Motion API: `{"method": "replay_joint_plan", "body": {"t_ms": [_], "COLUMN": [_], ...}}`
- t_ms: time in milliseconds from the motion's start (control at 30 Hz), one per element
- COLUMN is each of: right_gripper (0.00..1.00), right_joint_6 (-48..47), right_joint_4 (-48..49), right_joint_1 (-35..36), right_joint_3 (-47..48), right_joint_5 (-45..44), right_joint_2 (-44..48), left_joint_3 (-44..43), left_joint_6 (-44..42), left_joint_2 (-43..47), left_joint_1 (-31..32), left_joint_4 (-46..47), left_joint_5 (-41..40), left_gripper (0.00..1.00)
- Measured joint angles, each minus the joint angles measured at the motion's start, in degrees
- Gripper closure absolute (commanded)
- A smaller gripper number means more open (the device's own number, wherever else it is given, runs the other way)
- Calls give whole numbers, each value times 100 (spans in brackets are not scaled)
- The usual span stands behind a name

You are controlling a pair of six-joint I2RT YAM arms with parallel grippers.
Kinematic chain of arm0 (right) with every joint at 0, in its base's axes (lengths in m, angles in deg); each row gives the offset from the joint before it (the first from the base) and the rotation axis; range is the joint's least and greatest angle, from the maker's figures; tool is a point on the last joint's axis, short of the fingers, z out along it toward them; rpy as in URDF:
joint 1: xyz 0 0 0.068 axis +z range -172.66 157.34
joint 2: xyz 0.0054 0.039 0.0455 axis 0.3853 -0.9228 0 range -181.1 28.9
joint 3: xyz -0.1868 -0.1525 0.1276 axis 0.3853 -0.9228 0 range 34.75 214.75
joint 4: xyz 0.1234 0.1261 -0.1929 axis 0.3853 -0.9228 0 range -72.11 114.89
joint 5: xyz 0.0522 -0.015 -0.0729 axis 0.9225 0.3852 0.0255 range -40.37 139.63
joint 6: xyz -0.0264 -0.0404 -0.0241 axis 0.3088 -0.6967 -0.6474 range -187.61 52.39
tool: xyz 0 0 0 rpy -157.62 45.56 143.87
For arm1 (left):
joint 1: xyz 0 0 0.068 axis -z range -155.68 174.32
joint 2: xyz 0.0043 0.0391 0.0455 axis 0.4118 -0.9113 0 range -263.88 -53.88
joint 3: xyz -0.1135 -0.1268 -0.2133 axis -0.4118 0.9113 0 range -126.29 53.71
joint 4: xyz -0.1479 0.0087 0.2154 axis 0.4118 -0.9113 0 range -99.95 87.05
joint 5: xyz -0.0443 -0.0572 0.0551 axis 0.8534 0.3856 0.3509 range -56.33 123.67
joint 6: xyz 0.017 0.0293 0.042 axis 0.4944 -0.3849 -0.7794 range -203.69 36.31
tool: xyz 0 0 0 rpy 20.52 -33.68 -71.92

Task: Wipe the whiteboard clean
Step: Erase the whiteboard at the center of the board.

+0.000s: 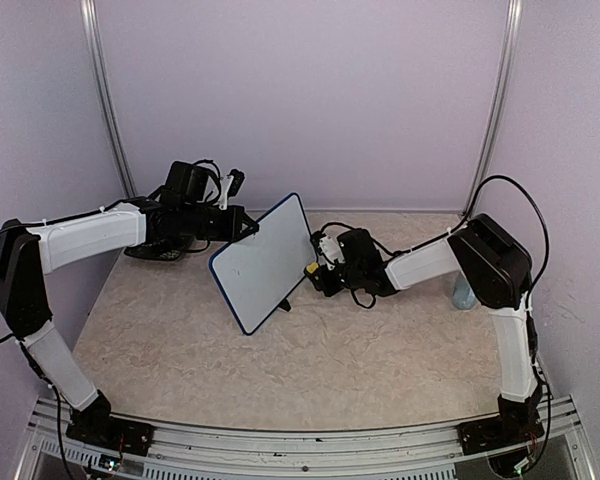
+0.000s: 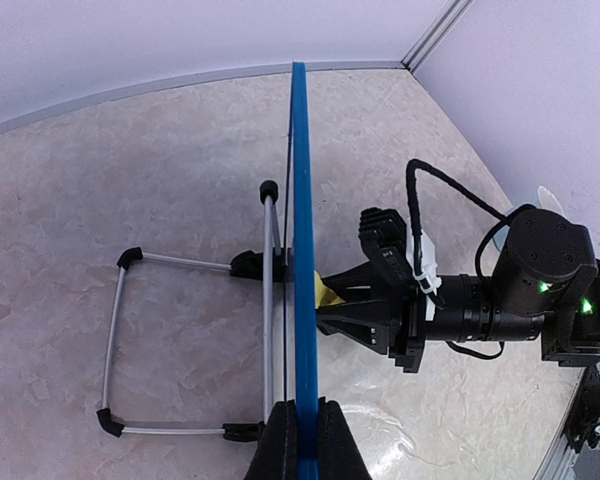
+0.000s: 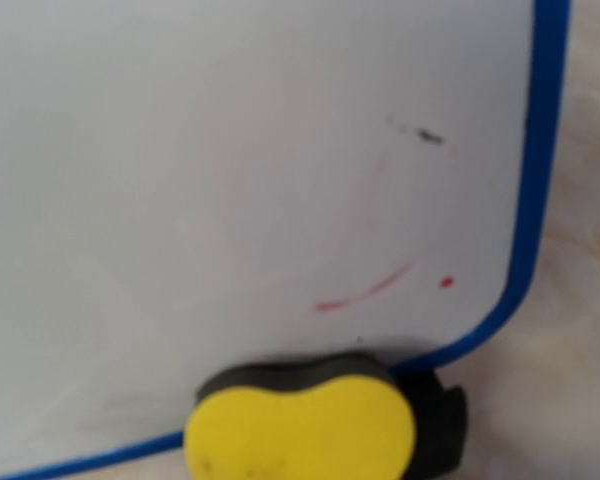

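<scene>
the beige marbled table (image 1: 330,370) takes up the floor of a pale-walled booth, and both arms reach in over it toward the middle. the left arm (image 1: 85,238) stretches across from the left. the right arm (image 1: 430,262) bends in low from the right.

between them stands the whiteboard (image 1: 263,265), a little behind the table's centre. it is tipped on a slant with its white face toward the right arm, and one black foot (image 1: 285,303) is down by the tabletop. from the left wrist camera the whiteboard (image 2: 300,180) shows edge-on as a thin blue line. behind it a wire stand (image 2: 115,340) with black tips spreads over the table.

the left gripper (image 1: 246,228) has its fingers (image 2: 280,450) closed tight on the board's blue frame at the upper left edge (they sit flush on either side of it). the right gripper (image 2: 330,305) meets the white face low down, near a rounded corner. its fingers are pinched on a yellow sponge (image 3: 300,435), whose dark side is pressed to the board.

just above the sponge the white face carries a faint red streak (image 3: 365,288) and a red dot (image 3: 446,283). a small black fleck (image 3: 432,137) sits higher up.
</scene>
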Motion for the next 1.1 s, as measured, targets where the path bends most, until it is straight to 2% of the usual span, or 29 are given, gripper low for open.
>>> {"method": "replay_joint_plan", "body": {"t_ms": [333, 600, 1100], "right_gripper": [100, 100, 100], "right_joint_6": [-22, -87, 44], "right_joint_4": [-225, -494, -302], "right_joint_1": [-7, -127, -227], "right_joint_3": [-63, 540, 372], "right_joint_5": [-72, -136, 22], "right_joint_2": [280, 400, -68], "left_joint_3": [0, 0, 0], "left_joint_6": [-15, -13, 20], "left_joint_2": [0, 0, 0], "left_joint_1": [22, 26, 26], "left_joint_4": [13, 15, 9], "left_joint_5": [81, 59, -33], "left_gripper": [100, 100, 100]}}
